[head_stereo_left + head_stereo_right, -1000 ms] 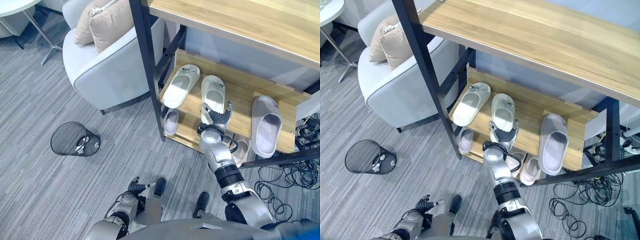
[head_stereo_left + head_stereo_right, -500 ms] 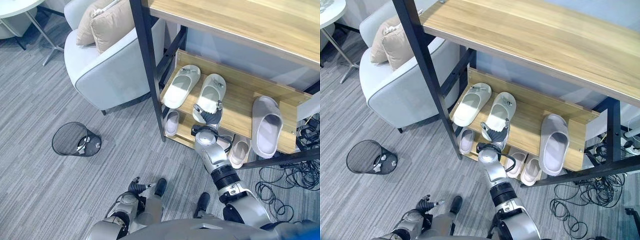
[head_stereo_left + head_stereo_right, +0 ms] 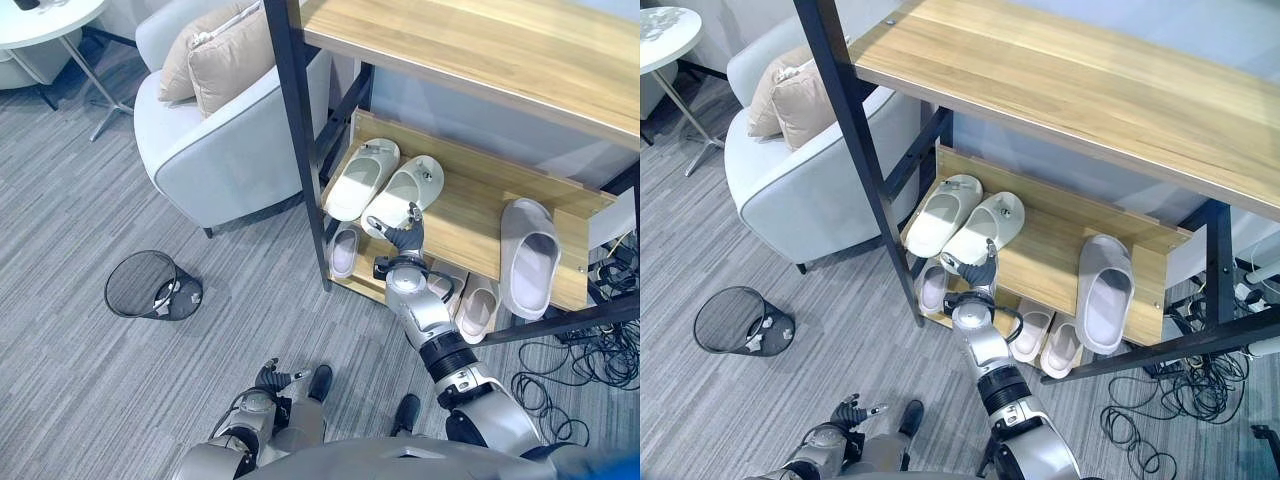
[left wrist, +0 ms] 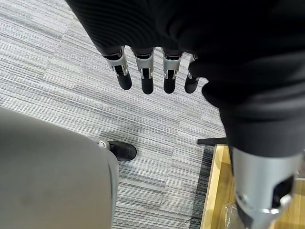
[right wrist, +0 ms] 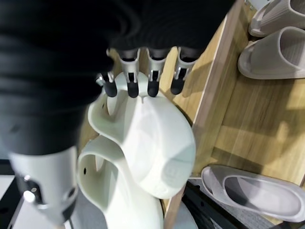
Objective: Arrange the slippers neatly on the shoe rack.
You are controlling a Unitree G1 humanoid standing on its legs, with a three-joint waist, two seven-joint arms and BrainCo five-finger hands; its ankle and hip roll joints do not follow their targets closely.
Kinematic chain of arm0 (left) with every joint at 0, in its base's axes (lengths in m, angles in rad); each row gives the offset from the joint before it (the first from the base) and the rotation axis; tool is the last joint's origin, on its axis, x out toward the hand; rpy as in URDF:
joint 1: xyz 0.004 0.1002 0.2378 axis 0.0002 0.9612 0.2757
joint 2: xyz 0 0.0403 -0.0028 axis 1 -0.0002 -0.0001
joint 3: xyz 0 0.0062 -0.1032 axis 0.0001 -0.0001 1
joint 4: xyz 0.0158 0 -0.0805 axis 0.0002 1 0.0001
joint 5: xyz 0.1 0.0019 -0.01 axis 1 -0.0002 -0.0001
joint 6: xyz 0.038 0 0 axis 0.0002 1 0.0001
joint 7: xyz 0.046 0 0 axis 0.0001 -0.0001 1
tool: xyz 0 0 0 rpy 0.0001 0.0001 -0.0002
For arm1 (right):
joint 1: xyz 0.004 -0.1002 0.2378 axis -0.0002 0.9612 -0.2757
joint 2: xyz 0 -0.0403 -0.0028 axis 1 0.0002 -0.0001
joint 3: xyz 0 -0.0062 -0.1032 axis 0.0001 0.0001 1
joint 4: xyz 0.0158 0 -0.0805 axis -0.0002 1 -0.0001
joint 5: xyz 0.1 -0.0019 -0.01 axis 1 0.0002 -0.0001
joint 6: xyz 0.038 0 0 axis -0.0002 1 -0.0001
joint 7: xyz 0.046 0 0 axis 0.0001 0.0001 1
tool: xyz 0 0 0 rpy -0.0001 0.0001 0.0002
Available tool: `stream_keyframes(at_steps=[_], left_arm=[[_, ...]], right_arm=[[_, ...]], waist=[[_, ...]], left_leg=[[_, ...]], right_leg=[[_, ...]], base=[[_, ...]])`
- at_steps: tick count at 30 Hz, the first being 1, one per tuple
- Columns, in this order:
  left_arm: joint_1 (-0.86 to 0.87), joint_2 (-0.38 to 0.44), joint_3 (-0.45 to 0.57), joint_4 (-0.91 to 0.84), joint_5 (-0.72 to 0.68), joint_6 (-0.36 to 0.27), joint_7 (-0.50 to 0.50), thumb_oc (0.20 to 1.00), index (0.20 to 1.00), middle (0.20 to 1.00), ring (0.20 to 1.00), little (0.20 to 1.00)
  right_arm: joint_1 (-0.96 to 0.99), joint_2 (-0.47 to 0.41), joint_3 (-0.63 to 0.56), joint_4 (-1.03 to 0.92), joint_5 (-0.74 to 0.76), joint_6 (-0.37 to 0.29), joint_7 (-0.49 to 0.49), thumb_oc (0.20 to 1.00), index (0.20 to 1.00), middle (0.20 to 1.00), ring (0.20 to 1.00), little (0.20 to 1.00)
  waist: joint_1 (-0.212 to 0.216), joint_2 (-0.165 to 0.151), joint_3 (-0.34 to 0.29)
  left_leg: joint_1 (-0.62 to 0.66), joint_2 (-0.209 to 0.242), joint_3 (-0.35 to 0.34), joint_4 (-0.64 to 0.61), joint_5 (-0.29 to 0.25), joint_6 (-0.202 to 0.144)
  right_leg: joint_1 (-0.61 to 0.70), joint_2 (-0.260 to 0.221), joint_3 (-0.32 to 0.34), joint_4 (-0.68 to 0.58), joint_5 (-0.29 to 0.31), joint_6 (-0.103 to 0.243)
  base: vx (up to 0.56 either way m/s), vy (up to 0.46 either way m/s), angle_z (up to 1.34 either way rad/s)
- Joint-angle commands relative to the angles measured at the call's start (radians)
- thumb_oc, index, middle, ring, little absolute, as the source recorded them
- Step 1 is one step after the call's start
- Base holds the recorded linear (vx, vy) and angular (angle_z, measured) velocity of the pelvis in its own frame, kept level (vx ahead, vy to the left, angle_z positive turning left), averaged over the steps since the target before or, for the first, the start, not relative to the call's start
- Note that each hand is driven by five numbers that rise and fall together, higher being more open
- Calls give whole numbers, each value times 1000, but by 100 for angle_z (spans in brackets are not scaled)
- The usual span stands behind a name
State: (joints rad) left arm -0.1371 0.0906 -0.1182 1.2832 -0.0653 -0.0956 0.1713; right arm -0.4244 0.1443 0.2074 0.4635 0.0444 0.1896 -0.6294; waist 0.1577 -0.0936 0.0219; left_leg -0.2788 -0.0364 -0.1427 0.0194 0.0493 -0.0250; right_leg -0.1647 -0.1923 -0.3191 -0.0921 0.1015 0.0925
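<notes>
Right hand at the rack's front edge, fingers straight on the heel of one white slipper lying tight beside its twin, bare shelf up to the grey slipper, left hand loosely open above carpet.

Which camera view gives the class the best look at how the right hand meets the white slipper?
The right wrist view: the right hand rests straight fingers on the heel of the white slipper, seen up close. Both eye views show the pair side by side on the shoe rack, the hand covering that heel. The left wrist view shows carpet.
</notes>
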Motion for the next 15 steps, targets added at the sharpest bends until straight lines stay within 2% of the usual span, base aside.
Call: stream_keyframes(at_steps=[1, 4, 6, 10, 13, 15], left_arm=[[30, -83, -47, 141, 15, -1, -6, 1000, 1000, 1000, 1000, 1000], [37, -81, -41, 139, 12, -2, -4, 1000, 1000, 1000, 1000, 1000], [39, -81, -37, 139, 6, -9, 0, 1000, 1000, 1000, 1000, 1000], [52, -92, -38, 135, -11, -17, -4, 1000, 1000, 1000, 1000, 1000], [61, -97, -39, 132, -16, -19, -3, 1000, 1000, 1000, 1000, 1000], [62, -95, -34, 128, -16, -16, 0, 1000, 1000, 1000, 1000, 1000]], right_arm=[[4, 27, -2, -24, -25, -26, 41, 1000, 1000, 1000, 1000, 1000], [31, 9, 3, -55, -56, -31, 53, 1000, 1000, 1000, 1000, 1000], [62, -15, 5, -107, -95, -70, 52, 1000, 1000, 1000, 1000, 1000], [134, -65, -23, -211, -168, -158, -28, 1000, 1000, 1000, 1000, 1000], [176, -78, -23, -260, -179, -170, -57, 1000, 1000, 1000, 1000, 1000], [210, -75, 2, -302, -150, -162, 17, 1000, 1000, 1000, 1000, 1000]], waist=[[27, -20, 23], [23, -20, 19], [16, -19, 17], [0, -12, 5], [-10, -6, 0], [-16, -3, -2]], left_leg=[[63, 18, 37, -107, 41, 41], [66, 20, 38, -107, 39, 40], [69, 22, 42, -107, 38, 40], [79, 24, 50, -107, 35, 41], [82, 26, 56, -107, 34, 41], [87, 27, 63, -107, 32, 41]], right_leg=[[118, -68, -15, 5, -59, 106], [119, -67, -14, 5, -60, 105], [120, -66, -9, 5, -58, 104], [124, -66, -1, 5, -59, 102], [123, -66, 7, 5, -59, 100], [122, -65, 14, 5, -58, 99]], base=[[0, 0, 0], [0, 0, 0], [0, 0, 0], [11, 5, -5], [5, 7, -5], [-21, -16, -8]])
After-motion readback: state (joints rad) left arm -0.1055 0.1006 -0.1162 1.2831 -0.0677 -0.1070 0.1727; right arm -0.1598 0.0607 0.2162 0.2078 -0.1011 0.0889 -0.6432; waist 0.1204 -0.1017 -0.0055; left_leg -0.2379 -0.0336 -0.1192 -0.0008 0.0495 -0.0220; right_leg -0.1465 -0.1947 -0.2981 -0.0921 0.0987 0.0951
